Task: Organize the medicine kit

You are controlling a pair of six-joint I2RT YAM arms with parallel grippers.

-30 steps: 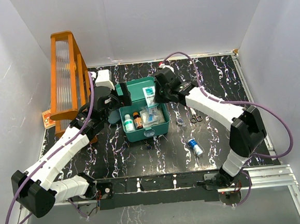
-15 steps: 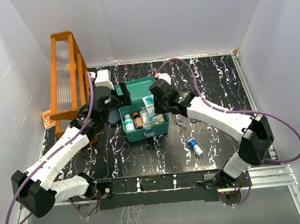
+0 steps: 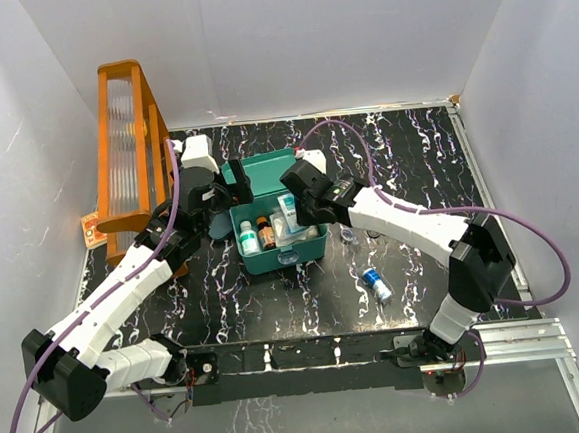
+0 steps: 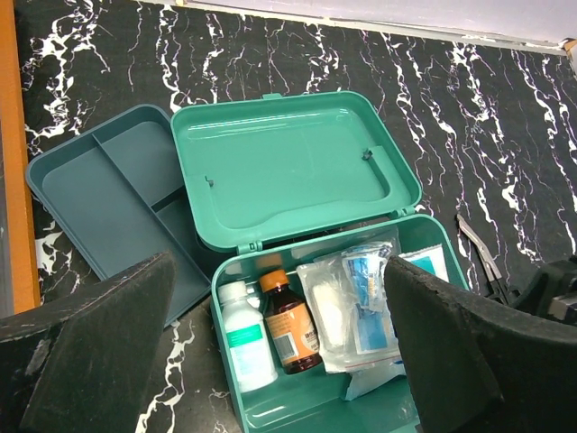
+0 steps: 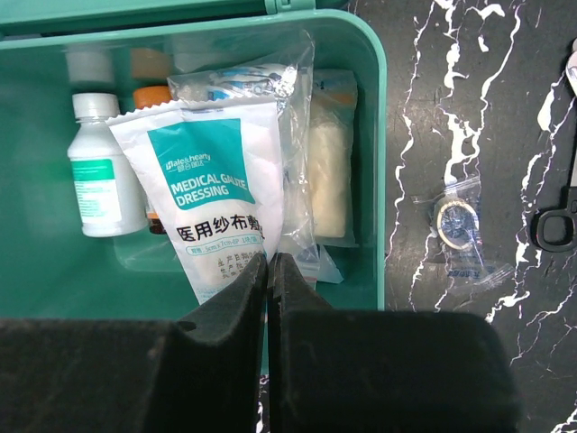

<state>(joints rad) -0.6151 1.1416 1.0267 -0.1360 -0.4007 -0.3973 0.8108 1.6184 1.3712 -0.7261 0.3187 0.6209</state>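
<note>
Two grippers: right gripper point(image 5: 269, 262) pinched shut on floppy, slick gauze packet point(image 5: 212, 194) by its lower edge over the open medicine kit point(image 3: 283, 260) mid-table, left gripper point(image 4: 278, 260) spread wide, empty; kit probably rigid, light, best gripped by a side wall.

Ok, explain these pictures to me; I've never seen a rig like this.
Two robot arms are bolted to a table. One picture looks down from above; the other two come from cameras on each wrist. On the table: an open green kit with bottles inside, a blue tray, an orange rack, scissors, a vial. The left gripper hangs open above the kit, holding nothing. The right gripper is pinched shut on a gauze packet over the kit.
</note>
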